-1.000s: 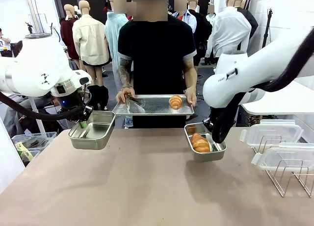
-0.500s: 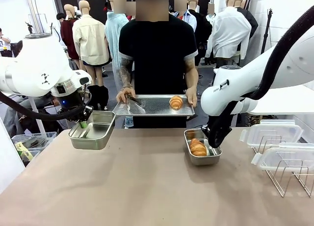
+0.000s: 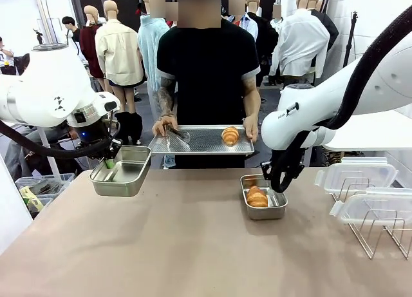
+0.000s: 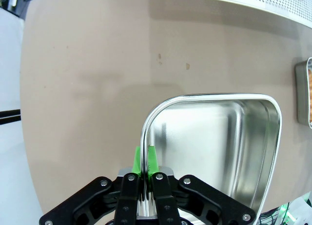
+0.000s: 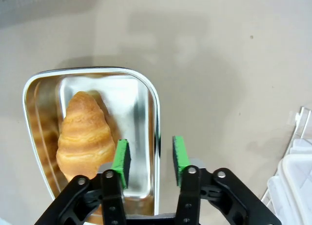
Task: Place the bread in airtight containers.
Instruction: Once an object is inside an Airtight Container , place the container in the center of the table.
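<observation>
Steel left container hangs tilted, clear of the table, over its far-left edge. It's empty. Left gripper is clamped on the rim at the pan's far-left side. Left wrist view confirms: left gripper has its green pads pinched together on the thin wall of the left container, just beside a rounded corner, one pad inside and one outside.

Centre, beyond the far edge: a person holds a perforated tray level, one hand at its left end, other hand at its right end. One bread roll lies on the tray's right half. A pair of tongs is on the left half.

Right of centre, near the far edge: right container sits flat on the table with a second bread roll inside. Right gripper is above the pan's far-right corner. Right wrist view: right gripper has its pads spread, straddling the rim of the right container, with a gap on both sides, gripping nothing. The second bread roll lies lengthwise against the opposite wall.

Far-right edge: two clear lids lie one behind the other on wire racks, apart from both pans.
</observation>
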